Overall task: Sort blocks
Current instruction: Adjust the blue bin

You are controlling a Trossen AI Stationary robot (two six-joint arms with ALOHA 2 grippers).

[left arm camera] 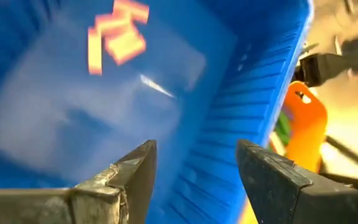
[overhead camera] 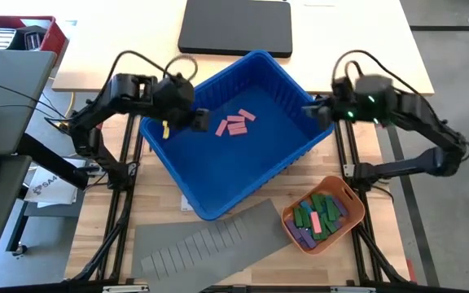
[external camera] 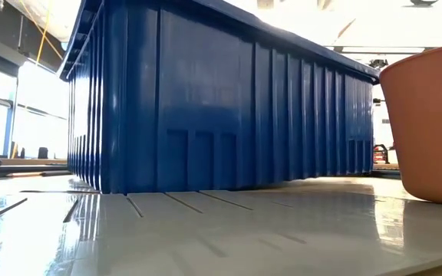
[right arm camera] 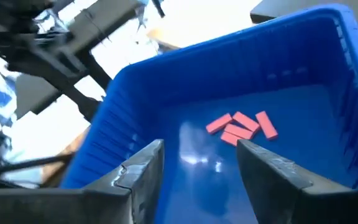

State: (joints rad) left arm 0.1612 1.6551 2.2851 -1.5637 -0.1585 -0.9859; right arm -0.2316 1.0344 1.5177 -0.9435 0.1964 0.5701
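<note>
Several pink blocks (overhead camera: 235, 124) lie flat on the floor of a big blue bin (overhead camera: 218, 175) at the table's middle; they also show as pink blocks (right arm camera: 241, 127) in the right wrist view. More blocks (overhead camera: 320, 216), green, pink and purple, are heaped in an orange-red tray (overhead camera: 350, 195) at the near right. My left gripper (overhead camera: 201, 120) hovers open over the bin's left part, with nothing between its fingers (left arm camera: 138, 168). My right gripper (overhead camera: 310, 110) hangs open at the bin's right rim, pointing in toward the pink blocks, also holding nothing.
A grey slotted divider sheet (overhead camera: 210, 240) lies at the near edge, in front of the bin. A black flat pad (overhead camera: 234, 28) rests at the far edge, and a red box (overhead camera: 19, 32) stands far left. The bin's tall walls (external camera: 221, 107) rise around the pink blocks.
</note>
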